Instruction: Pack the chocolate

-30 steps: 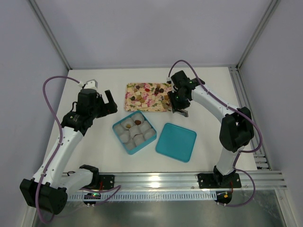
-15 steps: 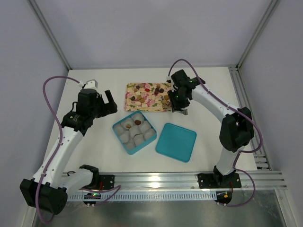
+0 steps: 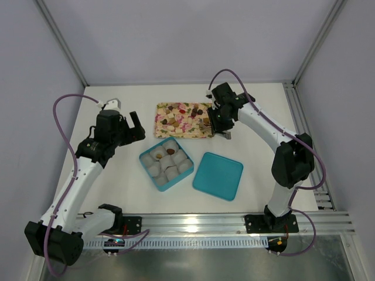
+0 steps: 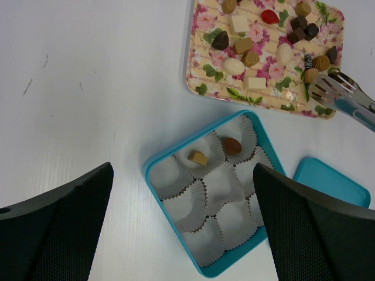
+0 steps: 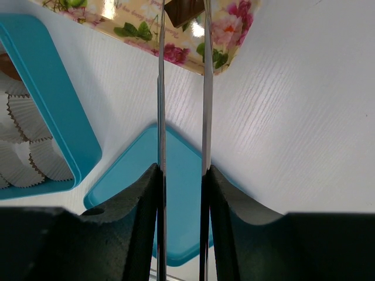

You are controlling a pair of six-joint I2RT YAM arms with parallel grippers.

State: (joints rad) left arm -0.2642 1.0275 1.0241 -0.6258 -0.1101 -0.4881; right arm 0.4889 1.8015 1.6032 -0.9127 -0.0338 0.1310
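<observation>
**Tongs at the tray corner, a brown piece between the tips**

The right hand (image 3: 221, 124) is closed on a pair of metal tongs (image 5: 161, 117), its fingers pressing both blades from outside. The tips reach over the near right corner of the flowered tray (image 4: 199, 88), where most of the chocolate (image 3: 181, 114) lies scattered. The right wrist view shows one dark brown piece (image 5: 183, 12) between the blade tips; whether it is lifted off the tray I cannot tell. The left hand (image 3: 136, 127) hangs above the table (image 3: 117, 175), left of the teal box (image 4: 153, 167), spread wide and holding nothing.

Only the left wrist view shows the box's contents plainly: white paper cups (image 4: 225, 187), two of them filled, one with a reddish-brown piece (image 4: 232, 144), one with a tan one (image 4: 198, 157). The teal lid (image 3: 218, 175) lies just right of the box.
</observation>
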